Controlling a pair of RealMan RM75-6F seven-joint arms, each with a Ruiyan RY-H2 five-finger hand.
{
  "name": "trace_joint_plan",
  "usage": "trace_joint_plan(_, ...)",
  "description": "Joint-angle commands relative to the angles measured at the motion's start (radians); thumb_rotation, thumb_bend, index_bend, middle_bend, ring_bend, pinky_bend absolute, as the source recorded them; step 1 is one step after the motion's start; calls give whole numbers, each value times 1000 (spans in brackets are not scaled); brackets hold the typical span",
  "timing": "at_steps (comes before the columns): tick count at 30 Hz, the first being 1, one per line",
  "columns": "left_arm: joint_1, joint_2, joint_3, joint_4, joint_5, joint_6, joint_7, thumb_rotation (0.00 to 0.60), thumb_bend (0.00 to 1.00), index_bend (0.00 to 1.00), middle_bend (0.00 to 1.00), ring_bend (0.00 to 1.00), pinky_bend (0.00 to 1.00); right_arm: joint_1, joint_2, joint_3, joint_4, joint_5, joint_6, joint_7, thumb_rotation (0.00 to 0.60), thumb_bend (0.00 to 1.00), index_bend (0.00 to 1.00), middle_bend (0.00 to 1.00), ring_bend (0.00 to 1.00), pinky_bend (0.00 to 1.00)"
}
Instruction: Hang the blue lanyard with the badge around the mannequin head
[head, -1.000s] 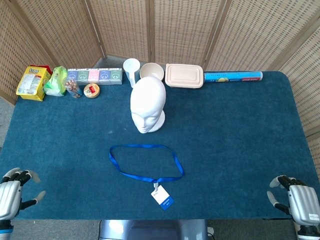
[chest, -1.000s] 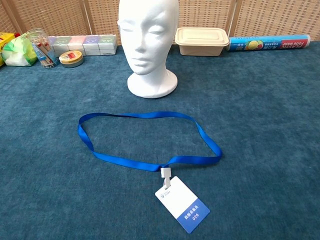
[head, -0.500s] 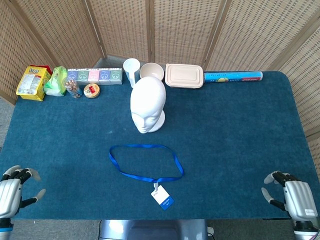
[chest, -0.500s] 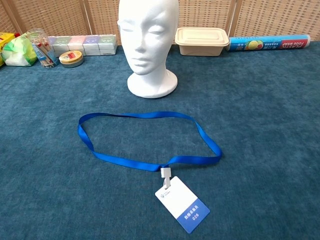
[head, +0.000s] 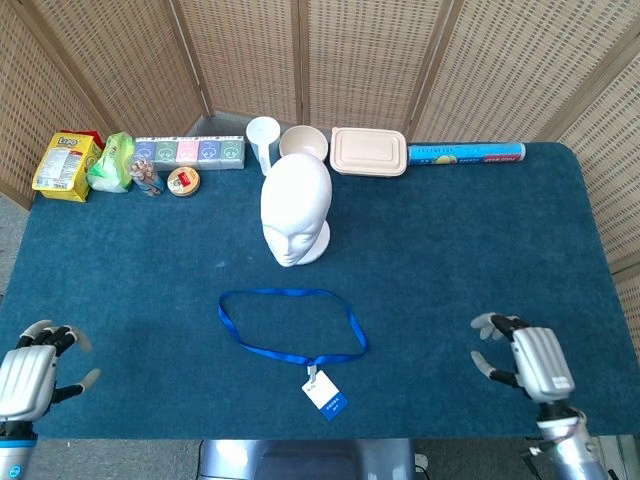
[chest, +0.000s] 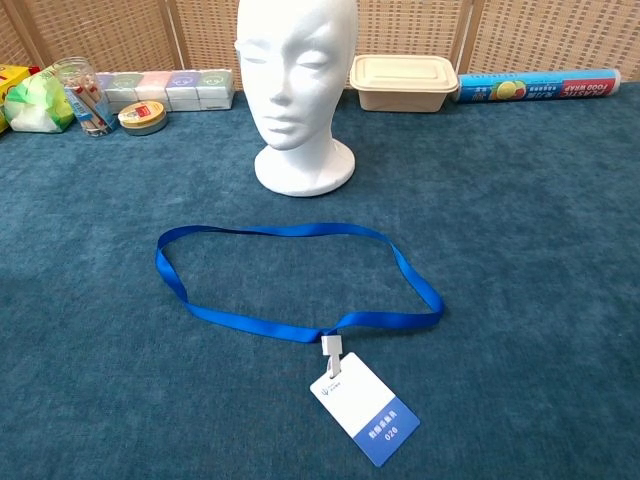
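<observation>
A white mannequin head stands upright in the middle of the blue table, facing me. In front of it the blue lanyard lies flat in a loop, with its white and blue badge at the near side. My left hand is at the near left corner, open and holding nothing. Over the near right part of the table my right hand is also open and holding nothing, well to the right of the lanyard. Neither hand shows in the chest view.
Along the far edge stand a yellow packet, a green bag, a jar, a row of small boxes, a tape tin, a cup, a bowl, a lidded beige container and a foil roll.
My right hand has moved left and further onto the table, towards the lanyard. My left hand has shifted slightly inward. The lanyard and the mannequin head have not moved.
</observation>
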Motion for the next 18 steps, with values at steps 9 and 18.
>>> trace_joint_plan(9, -56, -17, -42, -14, -65, -59, 41, 598, 190, 505, 412, 343, 179, 150, -194, 91, -11, 207, -134, -287, 600, 274, 375, 938, 1000, 1000)
trace_joint_plan(18, -124, -44, -75, -30, -95, -116, 89, 598, 190, 505, 411, 343, 181, 251, -346, 97, 42, 268, -193, -423, 600, 281, 376, 948, 1000, 1000)
